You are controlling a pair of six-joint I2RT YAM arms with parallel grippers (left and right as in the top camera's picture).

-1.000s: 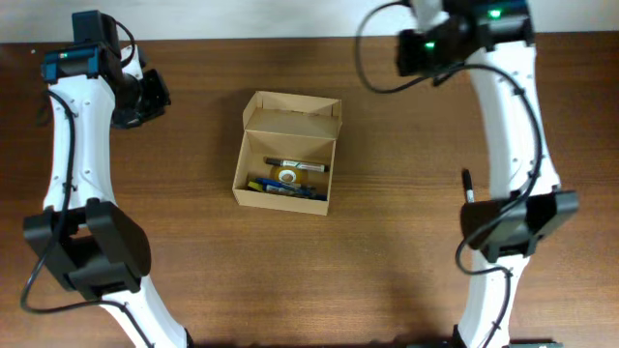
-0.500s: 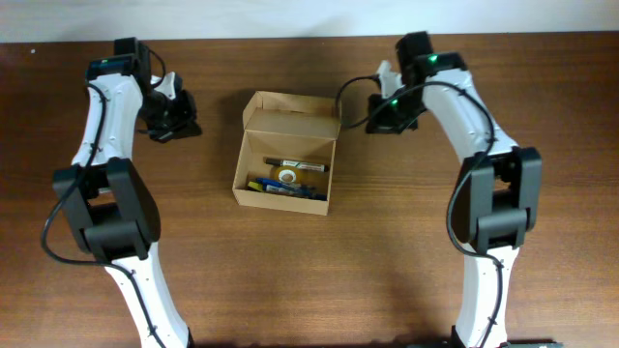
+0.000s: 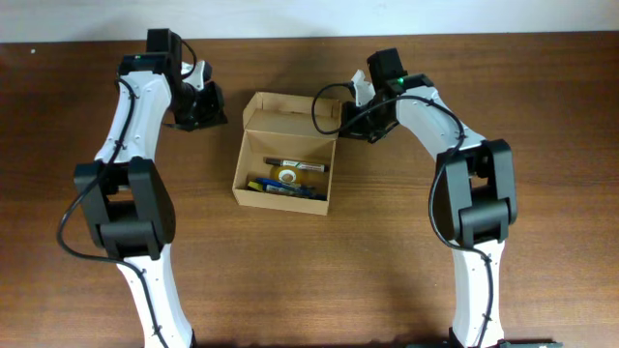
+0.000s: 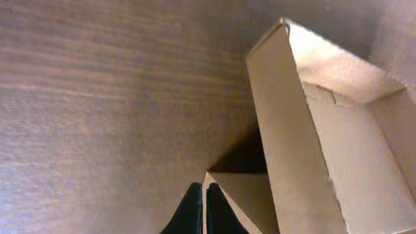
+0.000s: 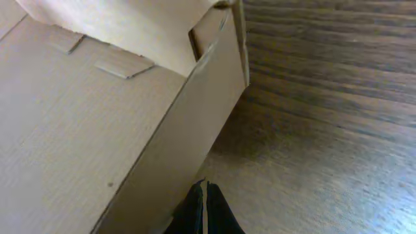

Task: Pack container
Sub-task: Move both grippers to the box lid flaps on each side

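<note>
1. A dark brown wood-grain table (image 3: 387, 242) fills the overhead view, with a pale strip (image 3: 290, 19) running along its far edge.
2. Compared with half a second ago, both arms have swung inward. The left gripper (image 3: 208, 104) is now near the left edge of the box's raised lid, and the right gripper (image 3: 360, 118) is now just beside the lid's right edge. A second ago the two were much farther out toward the table's sides.
3. The container (image 3: 280, 200) and its contents lie exactly where they did in the earlier frames.
4. The container, a plain tan cardboard box, sits at the middle of the table between the two grippers, with its flap lid (image 3: 293, 106) standing open at the far side.
5. Inside lie a black marker (image 3: 296, 165), a yellowish roll of tape (image 3: 284, 176) and a blue pen (image 3: 280, 188), close together on the bottom.
6. In each wrist view the dark fingertips are pressed together with only a thin slit between them, clenched on nothing: the left gripper (image 4: 203, 195) beside a side flap, the right gripper (image 5: 203, 195) by the box's outer wall.
</note>
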